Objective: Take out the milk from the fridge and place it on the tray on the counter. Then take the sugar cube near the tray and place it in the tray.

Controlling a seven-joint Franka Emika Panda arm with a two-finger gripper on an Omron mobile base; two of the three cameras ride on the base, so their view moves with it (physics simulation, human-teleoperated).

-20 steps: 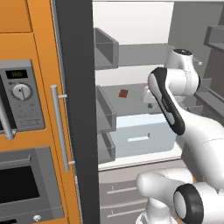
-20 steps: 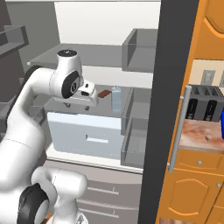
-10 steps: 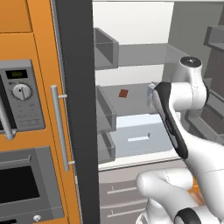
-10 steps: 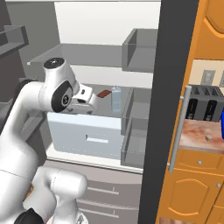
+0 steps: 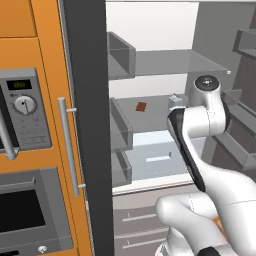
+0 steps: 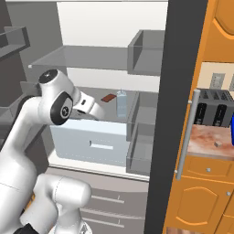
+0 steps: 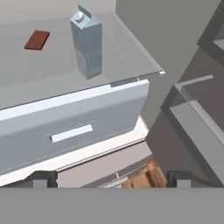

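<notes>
Your gripper (image 7: 111,177) is wide open and holds nothing. The milk (image 7: 88,43) stands upright on the fridge (image 6: 91,59) shelf; it looks light and squashy, so pinch its flat sides gently

We are in a rendered home kitchen. An open fridge (image 5: 165,75) with grey shelves, door bins and a pale drawer (image 6: 89,141) fills the middle. To its left we see orange cabinets housing a microwave (image 5: 22,115) and an oven (image 5: 30,210). To its right, a dark toaster (image 6: 215,109) stands on a reddish-brown marbled counter (image 6: 205,139) over orange cupboards with round knobs.
</notes>
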